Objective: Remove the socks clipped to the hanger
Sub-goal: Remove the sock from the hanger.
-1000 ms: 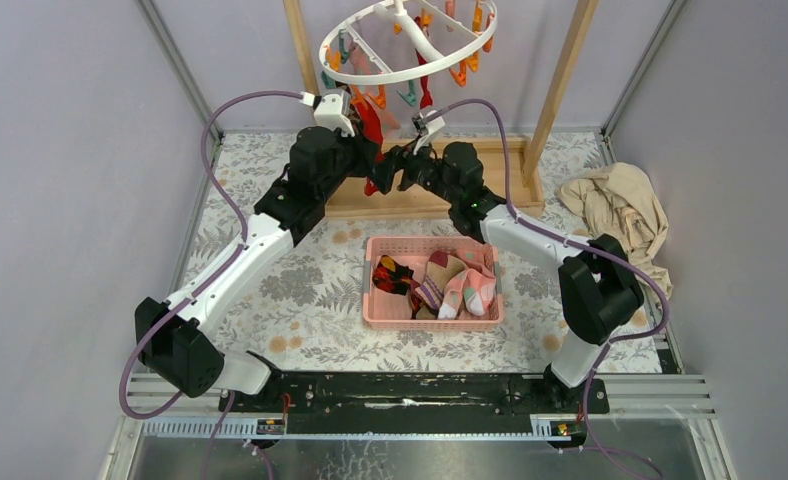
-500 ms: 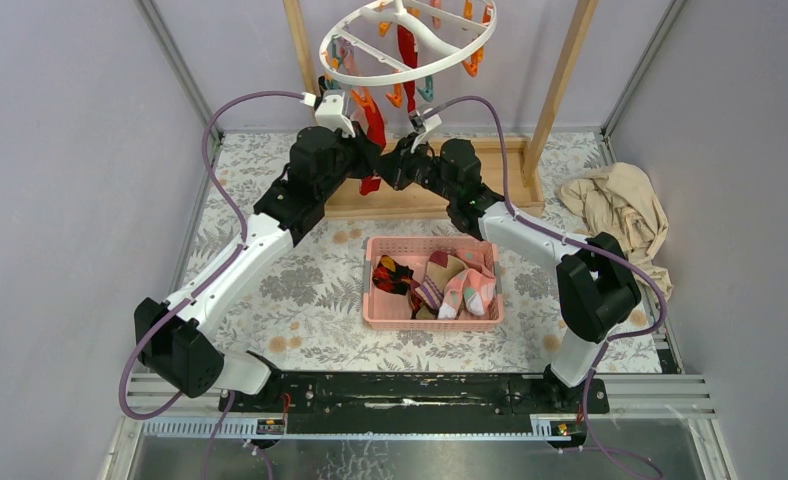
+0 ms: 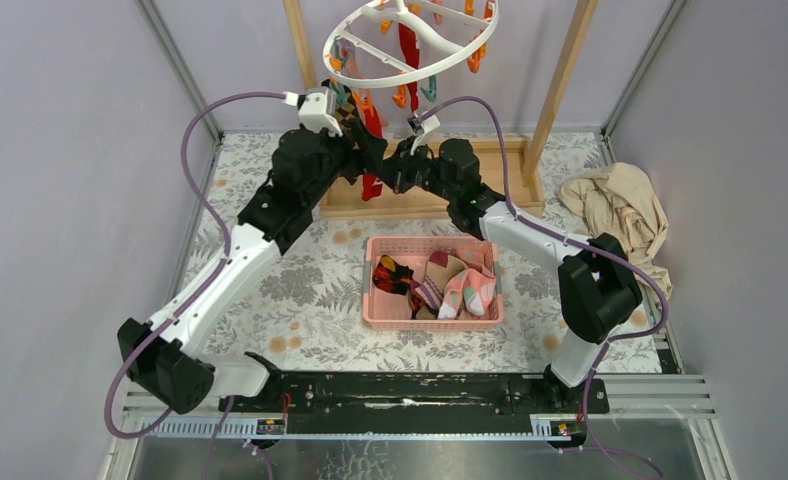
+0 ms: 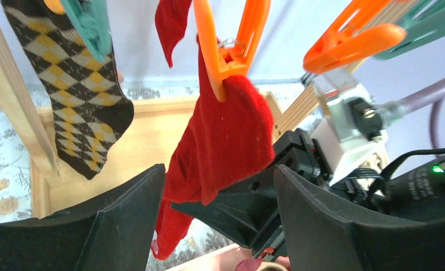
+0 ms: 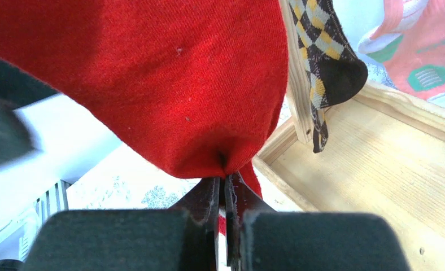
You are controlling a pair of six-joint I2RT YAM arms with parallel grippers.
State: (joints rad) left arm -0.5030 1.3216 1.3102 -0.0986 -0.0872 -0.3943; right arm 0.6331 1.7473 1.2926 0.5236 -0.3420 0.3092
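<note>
The right gripper [image 5: 225,189] is pinched shut on the lower fold of a soft red knitted sock [image 5: 169,84], and the cloth puckers just above its tips. The left gripper [image 4: 219,175] stands apart, one black finger on either side of the same sock. Straight above it a glossy orange plastic clip [image 4: 231,51] bites the sock's top, so this one is not yet free. Up and left of the left gripper hangs a brown-and-yellow argyle sock [image 4: 79,84]. Up and left of the right gripper hangs a pink patched sock [image 5: 423,56]. All dangle from the round white plastic hanger [image 3: 330,50] overhead. Below both grippers, towards the arm bases, several socks lie heaped in a pink slotted plastic basket [image 3: 430,318] — partly done, I judge, with at least three left.
</note>
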